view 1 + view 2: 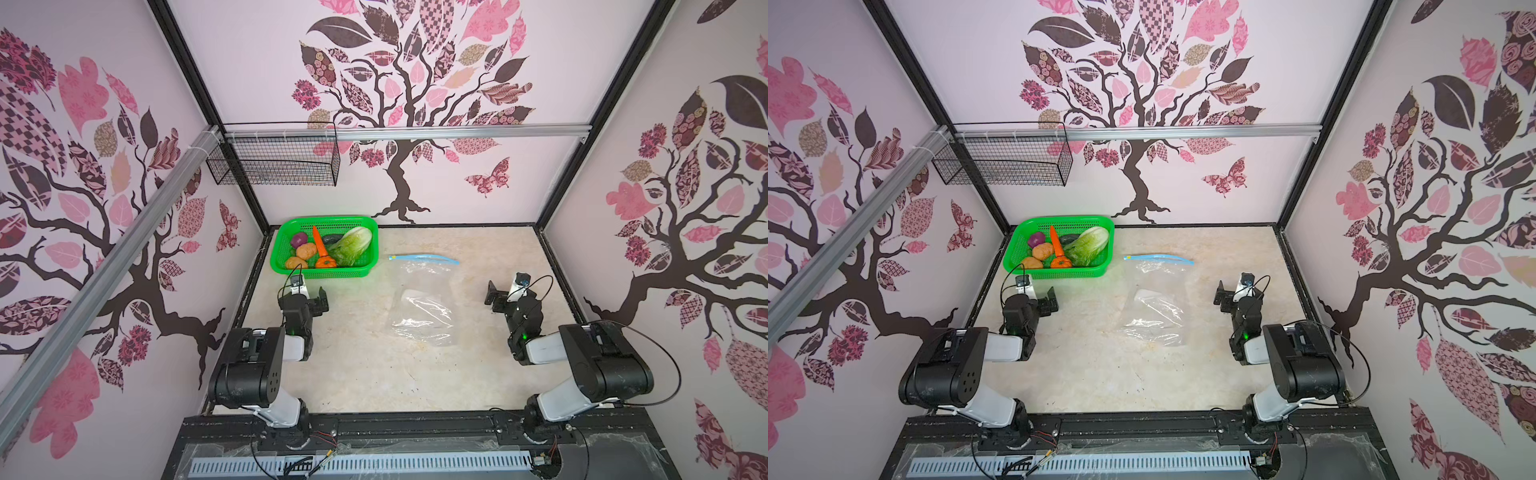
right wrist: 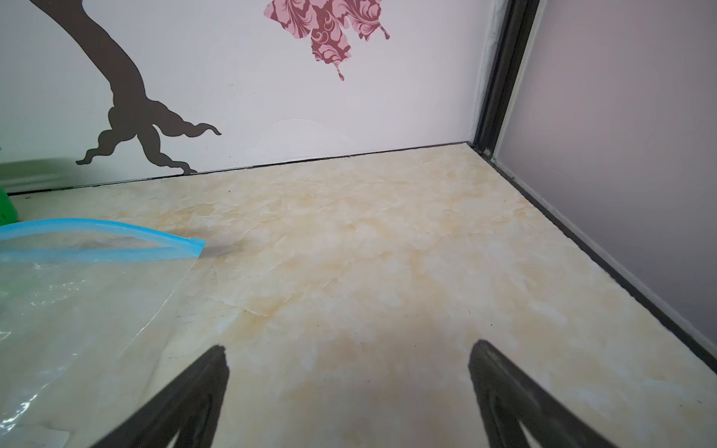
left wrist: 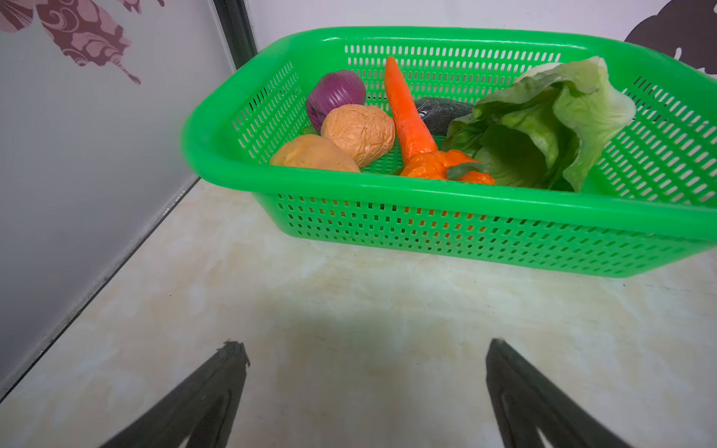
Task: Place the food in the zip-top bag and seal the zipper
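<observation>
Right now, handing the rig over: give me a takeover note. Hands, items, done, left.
Left hand: open, empty, facing the green basket.
Right hand: open, empty, right of the zip-top bag, touching nothing.
Food: all in the basket, far-left of the table.
Bag: empty, lying flat mid-table, zipper at its far edge, unsealed.
Done: nothing.
Left: load all food, seal zipper.

Twin arms, black joints and white links: left arm (image 1: 249,374) at lower left, right arm (image 1: 602,370) at lower right of both top views.
Each bears a green lamp (image 1: 292,331) and black cables (image 1: 679,376); black tapered fingers (image 3: 217,388) form the left pincer (image 3: 366,349) and right pincer (image 2: 347,349).
</observation>
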Controlling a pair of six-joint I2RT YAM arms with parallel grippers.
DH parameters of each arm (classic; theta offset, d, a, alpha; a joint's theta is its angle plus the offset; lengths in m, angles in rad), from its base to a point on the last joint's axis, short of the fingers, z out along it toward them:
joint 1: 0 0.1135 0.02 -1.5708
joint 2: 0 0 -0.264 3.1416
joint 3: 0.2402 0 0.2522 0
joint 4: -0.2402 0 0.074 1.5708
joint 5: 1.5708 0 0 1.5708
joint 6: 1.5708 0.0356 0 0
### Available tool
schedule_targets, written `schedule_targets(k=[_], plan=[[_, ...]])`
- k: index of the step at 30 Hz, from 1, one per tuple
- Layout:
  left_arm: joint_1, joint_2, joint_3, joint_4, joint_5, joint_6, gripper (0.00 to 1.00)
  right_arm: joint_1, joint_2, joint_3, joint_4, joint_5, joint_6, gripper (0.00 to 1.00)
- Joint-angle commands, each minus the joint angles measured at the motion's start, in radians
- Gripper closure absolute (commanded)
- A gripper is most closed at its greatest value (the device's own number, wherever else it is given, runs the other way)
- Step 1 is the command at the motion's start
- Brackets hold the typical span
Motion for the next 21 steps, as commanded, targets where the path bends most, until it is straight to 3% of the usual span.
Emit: schedule_targets(k=[1,21], plan=[[-0.003,-0.005,0.029,0.002,-0.005,0.002,0.01,-0.002,0.016,0.003,0.002,0.008,-0.008,0.01],[-0.002,-0.009,0.029,0.002,-0.006,0.001,0.02,-0.005,0.016,0.006,-0.004,-0.003,-0.006,0.01]])
